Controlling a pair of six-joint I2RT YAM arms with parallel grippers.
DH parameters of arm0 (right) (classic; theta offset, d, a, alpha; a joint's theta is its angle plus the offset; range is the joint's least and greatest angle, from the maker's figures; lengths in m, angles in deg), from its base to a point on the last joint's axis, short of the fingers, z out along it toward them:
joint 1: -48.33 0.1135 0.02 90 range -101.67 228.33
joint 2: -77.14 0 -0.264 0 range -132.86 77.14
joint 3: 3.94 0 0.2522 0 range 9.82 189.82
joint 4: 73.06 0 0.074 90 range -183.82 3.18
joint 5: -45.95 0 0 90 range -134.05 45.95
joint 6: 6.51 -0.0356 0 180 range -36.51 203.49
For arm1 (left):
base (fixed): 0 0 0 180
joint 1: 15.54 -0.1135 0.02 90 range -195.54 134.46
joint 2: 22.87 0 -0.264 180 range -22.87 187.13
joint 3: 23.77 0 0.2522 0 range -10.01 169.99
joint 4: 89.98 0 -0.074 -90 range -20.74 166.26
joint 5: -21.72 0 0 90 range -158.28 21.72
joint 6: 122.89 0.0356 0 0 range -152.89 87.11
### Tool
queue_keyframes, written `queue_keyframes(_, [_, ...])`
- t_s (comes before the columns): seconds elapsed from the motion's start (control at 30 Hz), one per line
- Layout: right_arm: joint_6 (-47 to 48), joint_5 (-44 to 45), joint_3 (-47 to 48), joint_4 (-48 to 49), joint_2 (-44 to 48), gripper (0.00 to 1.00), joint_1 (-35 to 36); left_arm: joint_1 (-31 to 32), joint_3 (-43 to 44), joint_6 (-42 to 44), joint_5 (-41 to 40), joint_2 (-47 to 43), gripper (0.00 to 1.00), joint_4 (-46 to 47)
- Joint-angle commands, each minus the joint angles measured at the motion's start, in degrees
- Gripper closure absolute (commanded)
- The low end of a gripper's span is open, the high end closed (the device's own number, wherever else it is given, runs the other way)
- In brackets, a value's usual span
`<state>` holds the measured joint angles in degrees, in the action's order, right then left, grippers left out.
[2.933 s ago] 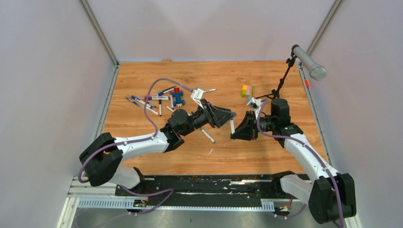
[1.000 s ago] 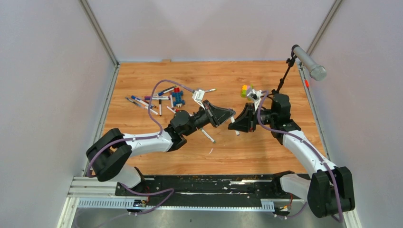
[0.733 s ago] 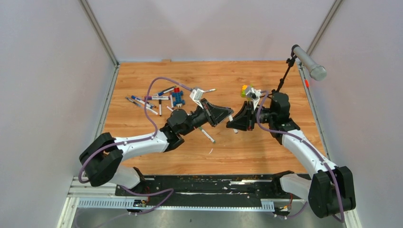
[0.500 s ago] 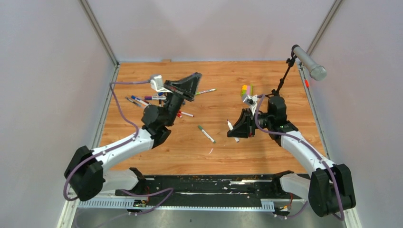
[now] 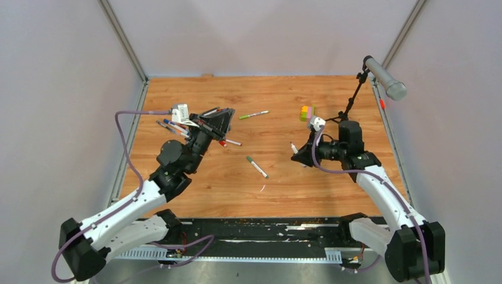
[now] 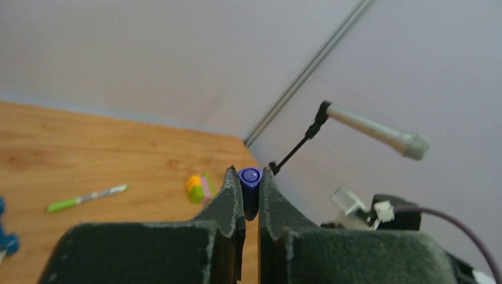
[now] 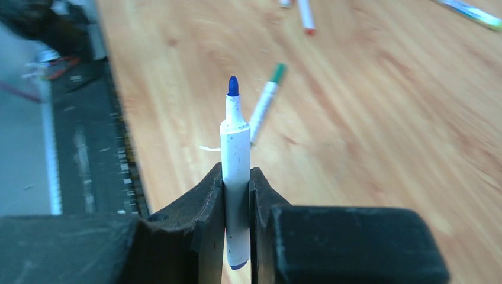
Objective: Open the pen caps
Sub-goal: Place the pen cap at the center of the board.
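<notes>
My left gripper (image 5: 228,116) (image 6: 249,174) is raised over the back left of the table and shut on a small purple pen cap (image 6: 250,179), which sits between the fingertips. Right of centre, my right gripper (image 5: 298,152) (image 7: 237,175) is shut on the white barrel of a pen (image 7: 235,148) (image 5: 293,147) whose bare blue tip points away from the jaws. A green-ended pen (image 5: 257,167) (image 7: 266,100) lies on the table between the two arms. Several more pens (image 5: 177,127) lie in a loose group at the left, partly hidden by my left gripper.
A light-green pen (image 5: 253,114) (image 6: 87,197) lies at the back middle. A yellow-green-pink block stack (image 5: 306,112) (image 6: 199,187) stands at the back right, next to a black microphone stand (image 5: 350,100) with a grey microphone (image 5: 385,77) (image 6: 373,127). White walls close in the wooden table (image 5: 331,183).
The grippers met at the table's middle on one pen. My left arm has since swung back and left with the purple cap, while the right gripper keeps the uncapped pen and has drawn slightly right.
</notes>
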<state>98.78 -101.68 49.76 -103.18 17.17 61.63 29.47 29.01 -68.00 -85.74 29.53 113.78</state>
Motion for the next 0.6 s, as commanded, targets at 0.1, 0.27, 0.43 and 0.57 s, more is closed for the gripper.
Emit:
queue_keyframes(0.1, [4.00,20.24,0.63,0.01,-1.61,0.97,-2.75,-0.08,-2.81,-2.60,-1.47,-7.95,1.00,-39.26])
queue_keyframes(0.27, [-0.33,29.05,-0.07,3.69,-5.62,0.96,-2.80,-0.32,-6.88,-5.30,-2.60,-8.77,1.00,-46.22])
queue_keyframes(0.43, [-5.36,33.00,-0.23,6.57,-9.99,0.92,-2.75,-1.49,-8.26,-6.67,-5.53,-5.52,1.00,-49.33])
queue_keyframes(0.57, [-8.78,34.85,1.90,6.28,-15.14,0.91,-2.67,-3.12,-6.99,-6.66,-6.62,0.11,1.00,-52.09])
